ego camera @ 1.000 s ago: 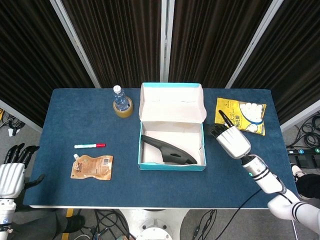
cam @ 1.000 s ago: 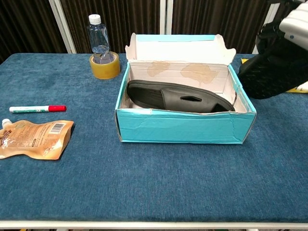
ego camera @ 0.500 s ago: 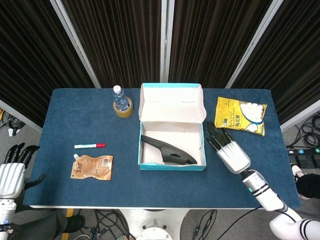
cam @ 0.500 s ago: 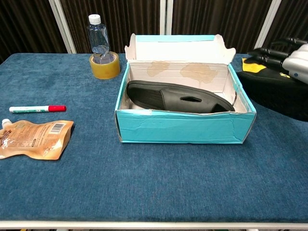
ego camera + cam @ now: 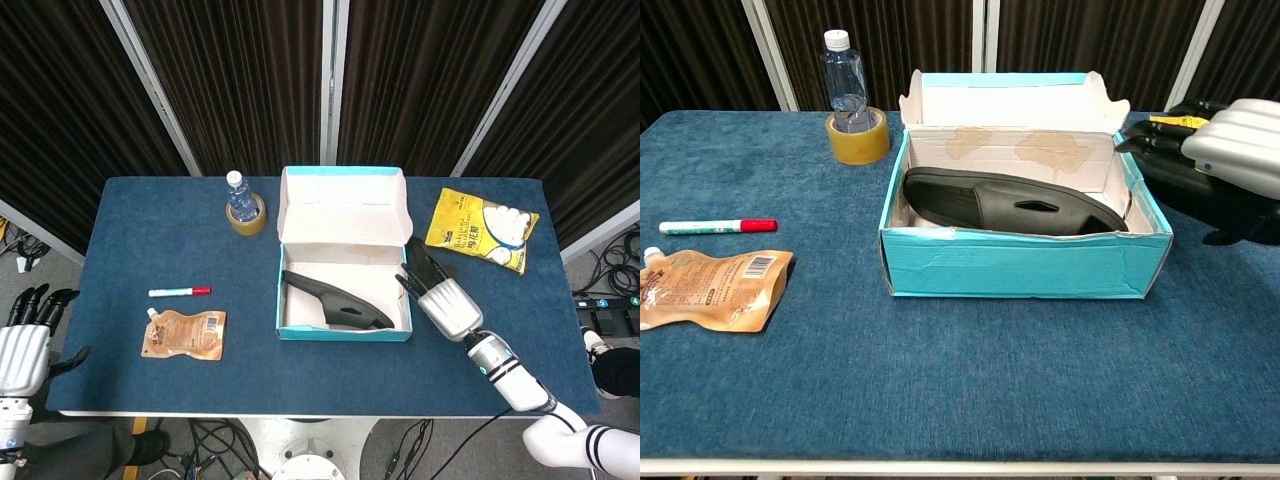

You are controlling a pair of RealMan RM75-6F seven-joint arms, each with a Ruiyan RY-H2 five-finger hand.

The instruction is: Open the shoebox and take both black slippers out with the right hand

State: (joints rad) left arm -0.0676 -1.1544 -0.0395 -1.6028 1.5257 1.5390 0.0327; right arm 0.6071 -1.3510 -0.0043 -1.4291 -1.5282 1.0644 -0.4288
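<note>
The turquoise shoebox (image 5: 343, 335) (image 5: 1020, 270) stands open at mid table, lid flipped back. One black slipper (image 5: 335, 298) (image 5: 1010, 205) lies inside it. The other black slipper (image 5: 1190, 190) is outside, low at the table just right of the box. My right hand (image 5: 445, 303) (image 5: 1235, 150) is open just above it, fingers stretched toward the box's right wall. In the head view this slipper is mostly hidden under the hand. My left hand (image 5: 22, 352) hangs off the table's left front corner, fingers apart and holding nothing.
A water bottle (image 5: 238, 195) (image 5: 845, 80) stands inside a tape roll (image 5: 247, 220) left of the lid. A red-capped marker (image 5: 180, 291) and a brown pouch (image 5: 185, 333) lie at the left. A yellow snack bag (image 5: 483, 228) lies behind my right hand.
My right hand carried the second slipper down from the air to the table, then shifted left toward the box. The snack bag has turned slightly. The left hand stayed still.
</note>
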